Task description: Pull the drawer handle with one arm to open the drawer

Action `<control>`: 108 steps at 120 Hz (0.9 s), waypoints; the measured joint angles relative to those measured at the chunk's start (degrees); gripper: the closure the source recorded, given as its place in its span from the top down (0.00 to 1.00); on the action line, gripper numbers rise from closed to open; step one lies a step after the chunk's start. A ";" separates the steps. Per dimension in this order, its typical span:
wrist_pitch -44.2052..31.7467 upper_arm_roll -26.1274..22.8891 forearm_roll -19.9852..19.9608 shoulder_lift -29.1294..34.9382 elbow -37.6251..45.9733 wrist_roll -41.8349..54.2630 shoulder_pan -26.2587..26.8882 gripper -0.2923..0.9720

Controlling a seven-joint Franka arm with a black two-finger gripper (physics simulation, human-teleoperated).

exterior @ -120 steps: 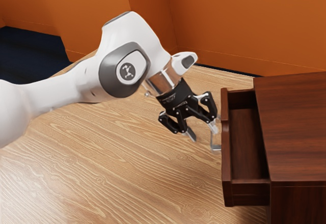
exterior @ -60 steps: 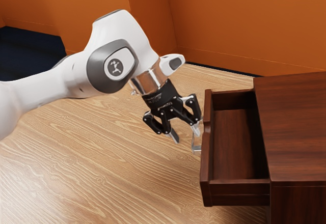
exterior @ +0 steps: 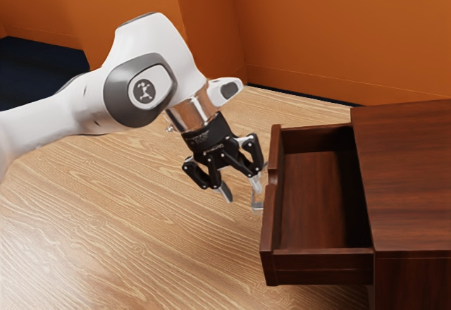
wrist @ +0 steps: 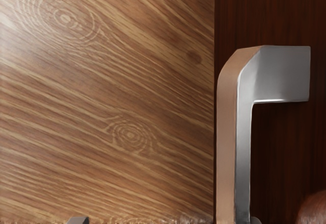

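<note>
**Handle hooked in a wide claw, drawer well out**

Claw [exterior: 242, 197] state: wide. The handle [exterior: 258, 200] stands between my fingers [exterior: 225, 192]. Only the finger on the drawer side sits against it. The other finger is apart from it, over the table [exterior: 106, 239]. I judge this a hook, not a clamp.

Key relation: the handle lies on the side of the claw toward the exterior view's right, just beside the drawer front [exterior: 270, 211]. Its long axis runs along that front, across the line of my pull. The pull goes away from the cabinet [exterior: 409, 169], toward the exterior view's left. My one arm comes in from that same side, so the pull brings the claw toward my own base.

Drawer [exterior: 320, 264]: it projects well out from the cabinet, its inside open to view and bare. How much travel is left I cannot tell.

Handle in the wrist view [wrist: 234, 132]: a flat bar of brushed silver metal with squared edges. Its bent end turns in to meet the dark wood of the drawer front [wrist: 275, 173]. The metal looks smooth, and I judge it could slide along my finger if the pull goes off line.
</note>
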State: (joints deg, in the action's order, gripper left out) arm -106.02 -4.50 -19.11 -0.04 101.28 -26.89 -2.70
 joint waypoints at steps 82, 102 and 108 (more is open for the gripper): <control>0.43 3.01 3.16 1.16 0.42 -0.64 3.88 0.50; 0.57 3.39 3.22 1.47 0.58 -0.71 3.60 0.50; 0.63 3.56 3.25 1.86 0.88 -0.72 3.41 0.51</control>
State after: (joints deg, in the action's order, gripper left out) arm -105.39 -0.94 -15.85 1.82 102.17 -27.61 0.71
